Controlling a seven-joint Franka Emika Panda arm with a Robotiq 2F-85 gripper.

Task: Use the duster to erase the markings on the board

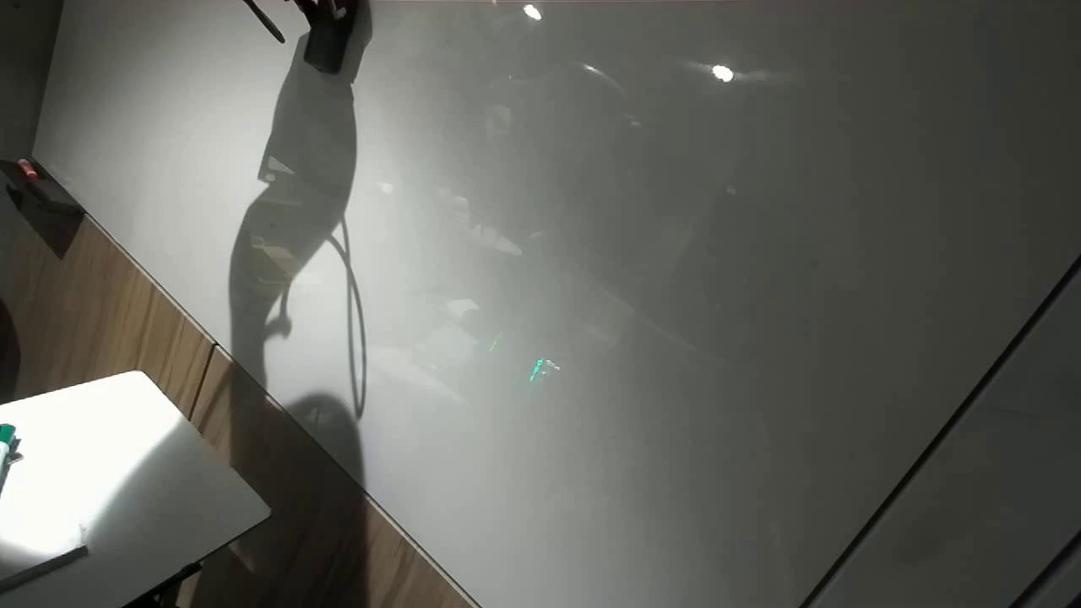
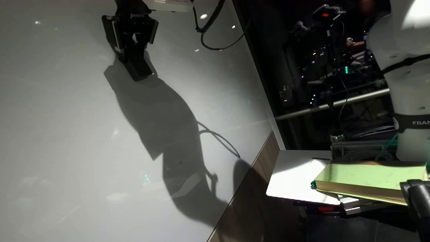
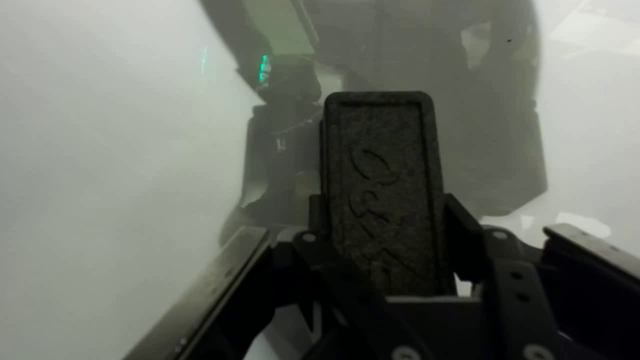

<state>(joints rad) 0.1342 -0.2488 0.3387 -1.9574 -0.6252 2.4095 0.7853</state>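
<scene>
The claw [image 3: 387, 225] holds the duster [image 3: 382, 145] by its long sides, so wiping is likely the step in hand (contact with the board [image 2: 67, 134] cannot be told, and no markings show for certain), and the next move would take the duster away from the board. In an exterior view the arm [image 2: 408, 97] stands at three o'clock; the claw reaches in from eleven, duster aimed at five.

Wrist view: duster's [image 3: 382, 150] lower end partly hidden by gripper [image 3: 385, 222]; dark speck [image 3: 509, 40], upper right, too small to identify. Both exterior views: gripper cut off by top edge, upper left; can't tell if duster touches board [image 2: 67, 117]. In an exterior view, marker [image 1: 5, 447], lower left, cut off. Robot body [image 2: 413, 101] clipped by right edge.
</scene>
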